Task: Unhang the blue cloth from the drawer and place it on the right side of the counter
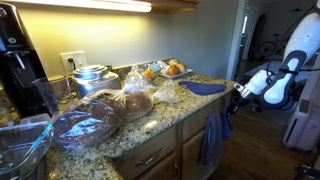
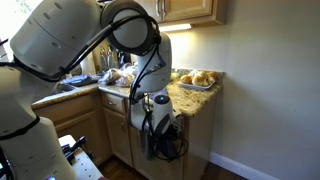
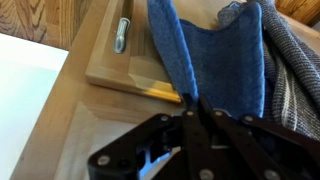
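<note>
The fingers (image 3: 178, 120) of my gripper (image 3: 190, 108) are drawn together at the bottom centre of the wrist view, tips right at the lower edge of the blue cloth (image 3: 215, 60); I cannot tell whether fabric is caught between them. The cloth hangs across the upper middle of that view, with a grey striped cloth (image 3: 292, 75) just beside it at the right edge. To the upper left is a wooden drawer front (image 3: 115, 65) with a metal handle (image 3: 122, 35). In an exterior view my gripper (image 1: 238, 96) sits right of centre at the granite counter (image 1: 165, 118) edge, the blue cloth (image 1: 213, 135) drooping below it down the cabinet front. A second blue cloth (image 1: 205, 88) lies on the counter, near a tray of rolls (image 1: 172, 70).
</note>
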Controlling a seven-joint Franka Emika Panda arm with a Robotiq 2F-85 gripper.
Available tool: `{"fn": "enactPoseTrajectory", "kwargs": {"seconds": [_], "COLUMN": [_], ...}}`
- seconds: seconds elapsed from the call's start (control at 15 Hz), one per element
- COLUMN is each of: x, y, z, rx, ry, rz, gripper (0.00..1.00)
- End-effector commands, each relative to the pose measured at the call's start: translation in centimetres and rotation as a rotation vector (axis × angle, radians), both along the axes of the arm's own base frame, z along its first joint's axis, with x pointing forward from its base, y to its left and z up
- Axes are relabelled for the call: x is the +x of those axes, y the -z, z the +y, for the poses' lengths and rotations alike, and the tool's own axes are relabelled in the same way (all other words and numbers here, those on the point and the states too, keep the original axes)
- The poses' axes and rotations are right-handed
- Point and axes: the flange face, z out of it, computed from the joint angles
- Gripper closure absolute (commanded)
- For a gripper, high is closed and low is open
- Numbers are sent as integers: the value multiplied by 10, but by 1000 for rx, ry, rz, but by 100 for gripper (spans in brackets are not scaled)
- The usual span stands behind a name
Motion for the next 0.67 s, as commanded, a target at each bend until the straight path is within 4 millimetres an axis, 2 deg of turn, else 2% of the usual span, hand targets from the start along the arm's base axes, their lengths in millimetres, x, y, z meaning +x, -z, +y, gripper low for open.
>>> {"fn": "enactPoseTrajectory", "kwargs": {"seconds": [0.0, 0.27, 0.6], "x": [-17, -28, -25], "y": [-3, -10, -34], "z": [6, 11, 4], "rx": [20, 1, -33], "ry": [-33, -55, -72], "rz": [10, 26, -13], "gripper": [92, 93, 93]}}
